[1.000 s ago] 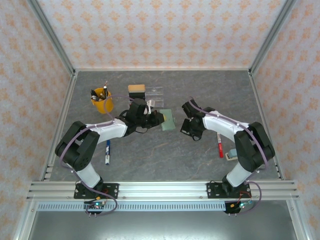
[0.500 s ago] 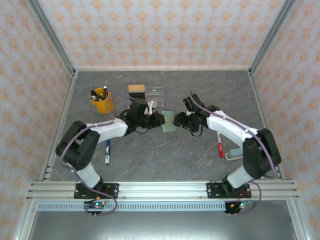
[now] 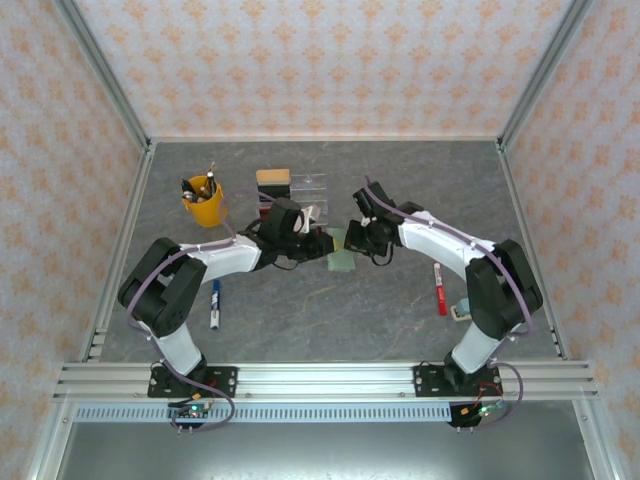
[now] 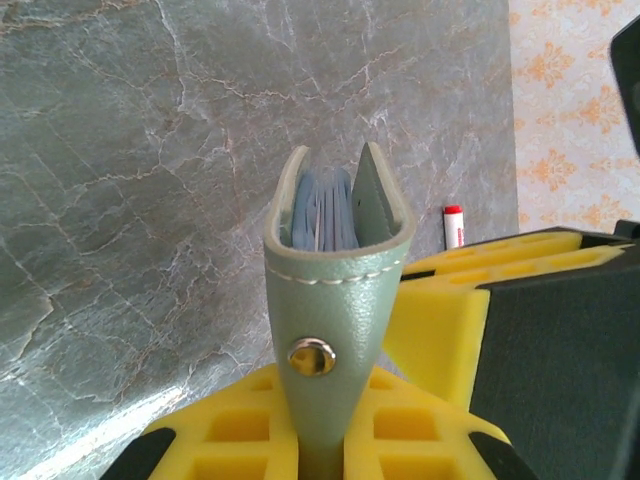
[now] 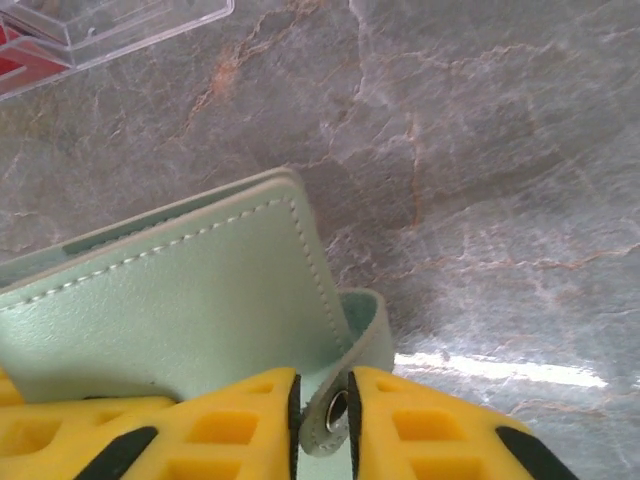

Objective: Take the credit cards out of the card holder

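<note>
Desk (image 3: 300,310): I see the card holder (image 3: 342,250) at its middle, between both arms.
Arms: both reach inward, wrists meeting at the holder.
Left gripper (image 3: 318,243): clamped on the holder.
Right gripper (image 5: 322,412): closing on the snap strap (image 5: 362,325).
Progress: covers barely parted; I judge the credit cards are inside, with all removal left.

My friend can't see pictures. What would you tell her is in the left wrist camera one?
A sage-green card holder is pinched in the left gripper between its yellow pads. Its silver snap faces the camera and its far end is slightly open, showing pale blue pockets. Behind it lies the grey stone-patterned table, with a red marker at right.
</note>
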